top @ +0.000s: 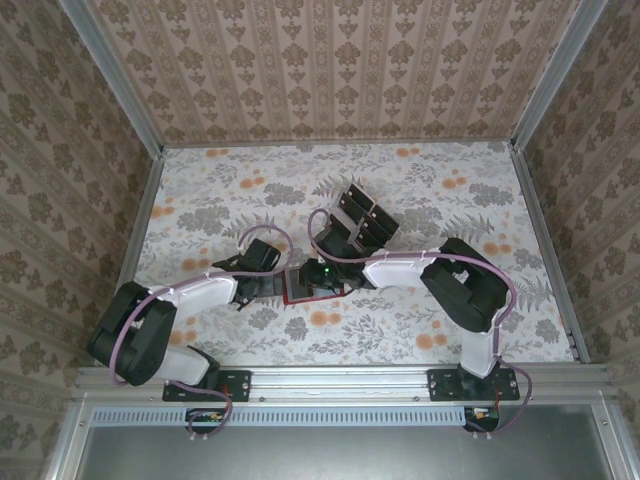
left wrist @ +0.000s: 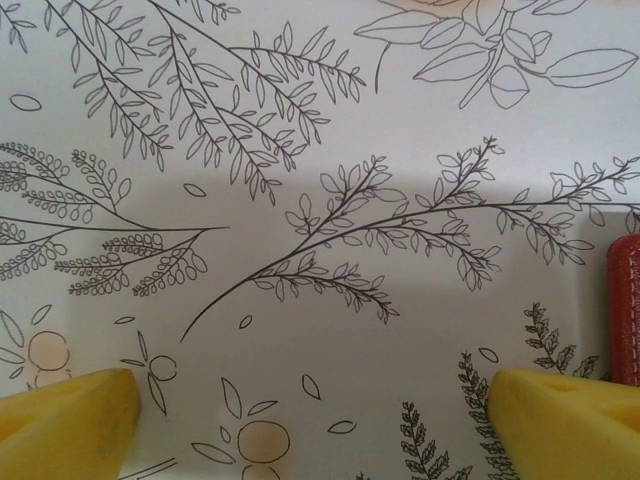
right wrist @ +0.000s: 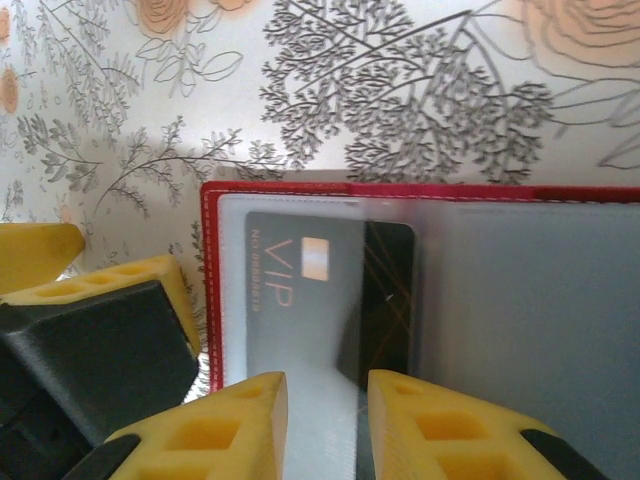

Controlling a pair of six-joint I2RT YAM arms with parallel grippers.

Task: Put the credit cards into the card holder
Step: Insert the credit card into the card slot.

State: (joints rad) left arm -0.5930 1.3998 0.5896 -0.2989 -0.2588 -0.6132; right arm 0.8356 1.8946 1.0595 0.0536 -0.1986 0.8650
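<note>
Our left gripper [left wrist: 312,400] hung wide open over the table [left wrist: 300,150], just left of the red card holder [right wrist: 400,188] lying mid-table. One credit card [right wrist: 300,300] sat in its clear sleeve [right wrist: 520,300]. Our right gripper [right wrist: 328,400] stood narrowed there; we couldn't tell whether it held anything.

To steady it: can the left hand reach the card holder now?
Probably yes: the left hand is open, and the card holder lies close beside it, nothing between them.

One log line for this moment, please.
left hand open beside card holder | right hand narrow over it, grip unclear | credit card partly inserted
</note>
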